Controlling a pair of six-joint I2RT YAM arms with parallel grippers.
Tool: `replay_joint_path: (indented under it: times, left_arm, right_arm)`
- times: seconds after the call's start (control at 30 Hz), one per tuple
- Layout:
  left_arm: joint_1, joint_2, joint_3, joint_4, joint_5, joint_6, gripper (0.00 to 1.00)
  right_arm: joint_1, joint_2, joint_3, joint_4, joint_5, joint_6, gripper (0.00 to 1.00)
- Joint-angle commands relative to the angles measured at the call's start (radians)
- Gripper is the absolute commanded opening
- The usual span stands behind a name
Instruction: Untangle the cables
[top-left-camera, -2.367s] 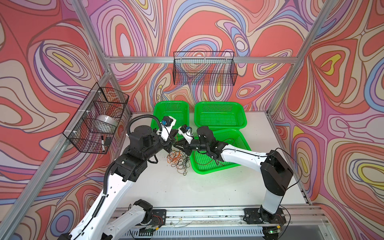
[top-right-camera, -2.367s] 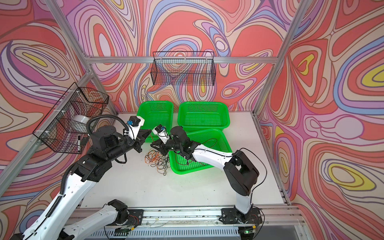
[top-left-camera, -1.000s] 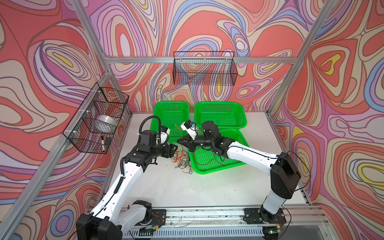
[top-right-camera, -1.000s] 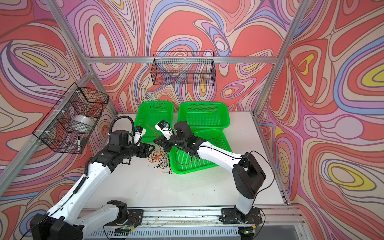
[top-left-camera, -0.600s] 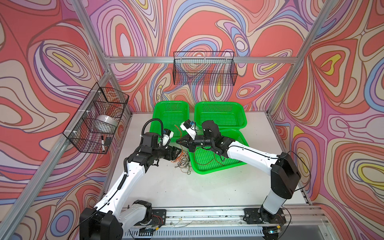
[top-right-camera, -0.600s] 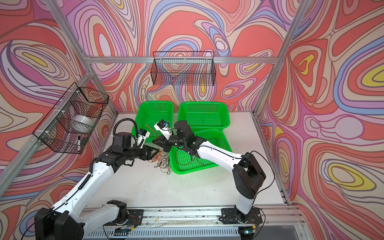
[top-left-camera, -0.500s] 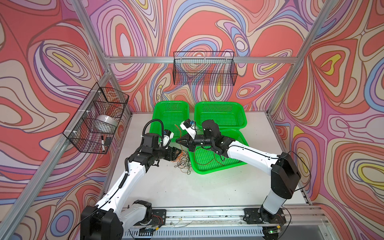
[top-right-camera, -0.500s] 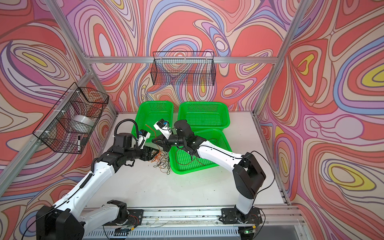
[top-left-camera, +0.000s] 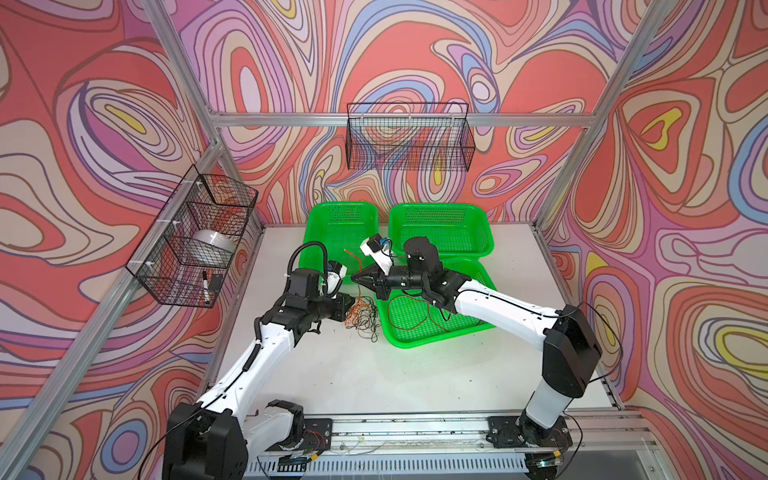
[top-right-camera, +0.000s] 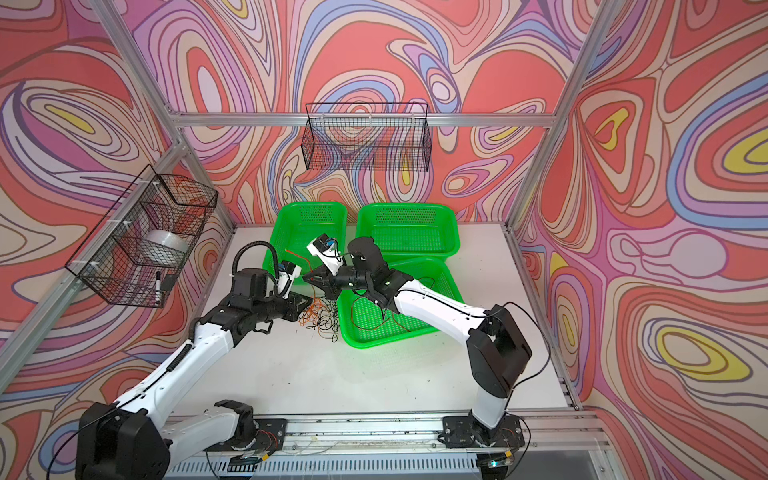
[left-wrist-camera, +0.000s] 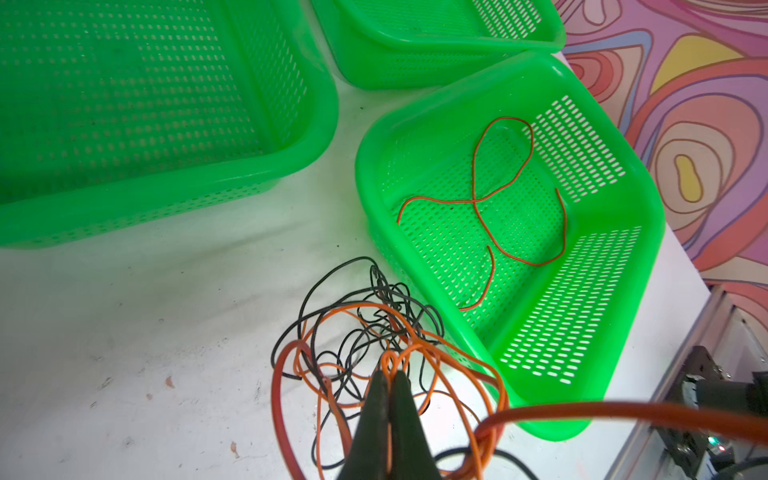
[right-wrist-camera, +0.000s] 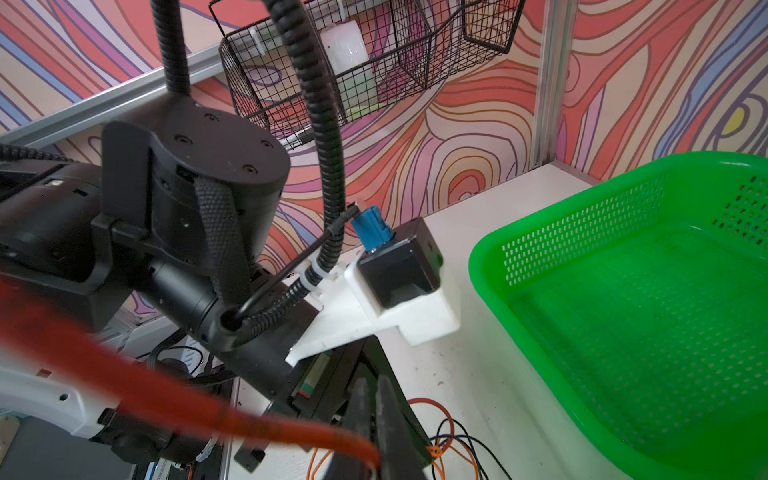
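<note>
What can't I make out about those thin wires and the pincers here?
- Tangle of cables: too small in both top views to trace which strand crosses which.
- Red-orange cable: blurred close to the right wrist lens; its far end runs off the picture edge.
- Left pincer: body cut off by left wrist view's edge.

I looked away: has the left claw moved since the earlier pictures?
Yes. The left claw has come away from the far-left basket, toward the front, down onto the cables, and shut on them.
</note>
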Motion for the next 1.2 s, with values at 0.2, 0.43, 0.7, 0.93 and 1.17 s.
replay_joint_path:
  times: [0.2,0.43,0.7,0.93,1.17]
  left_arm:
    - [0.015,-0.024,-0.036,-0.022,-0.176,-0.041,0.0]
    - [0.038,-0.022,-0.074,-0.007,-0.233,-0.085,0.0]
    - [0.099,0.004,-0.121,0.004,-0.278,-0.14,0.0]
    - [0.109,0.03,-0.119,0.008,-0.28,-0.152,0.0]
    - [0.106,-0.051,-0.108,0.028,-0.181,-0.112,0.42]
  right_arm:
    - [0.003,-0.144,0.062,-0.055,0.115,-0.046,0.0]
    - [0.003,-0.221,0.049,-0.073,0.171,-0.064,0.0]
    - [0.003,-0.282,0.054,-0.086,0.23,-0.084,0.0]
    - [0.003,-0.313,0.064,-0.098,0.33,-0.104,0.0]
    - [0.002,-0.232,0.142,-0.2,0.315,-0.11,0.0]
